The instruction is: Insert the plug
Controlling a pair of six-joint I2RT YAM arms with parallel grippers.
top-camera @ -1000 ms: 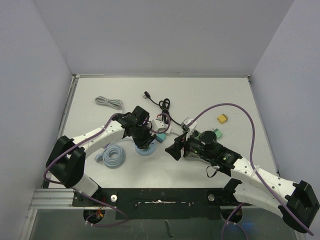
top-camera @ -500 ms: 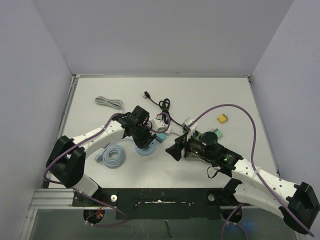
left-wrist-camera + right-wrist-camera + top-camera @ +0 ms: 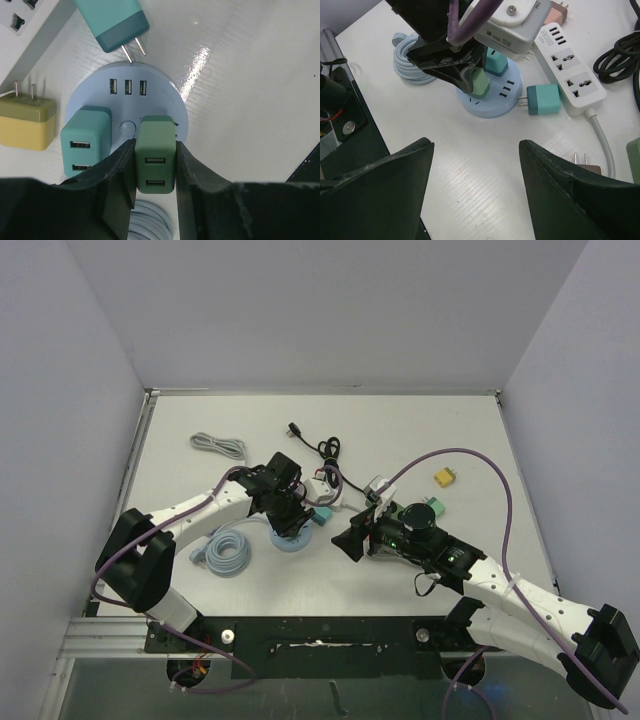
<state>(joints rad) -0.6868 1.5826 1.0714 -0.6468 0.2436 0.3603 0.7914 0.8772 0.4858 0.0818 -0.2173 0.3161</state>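
Note:
My left gripper (image 3: 155, 172) is shut on a green USB charger plug (image 3: 155, 152) that stands on the round light-blue power hub (image 3: 165, 95). A teal charger (image 3: 86, 140) sits plugged into the hub beside it. In the right wrist view the left gripper (image 3: 470, 75) holds the green plug (image 3: 480, 84) upright on the hub (image 3: 492, 102). In the top view the left gripper (image 3: 288, 510) is over the hub (image 3: 290, 540). My right gripper (image 3: 475, 170) is open and empty, over bare table right of the hub, also in the top view (image 3: 350, 538).
A loose teal plug (image 3: 543, 99) lies by the hub, next to a white power strip (image 3: 570, 75). A yellow plug (image 3: 27, 122) lies behind the hub. A coiled grey cable (image 3: 225, 552), a black cable (image 3: 328, 450), a yellow connector (image 3: 445, 477) and a grey cable (image 3: 218, 446) lie around.

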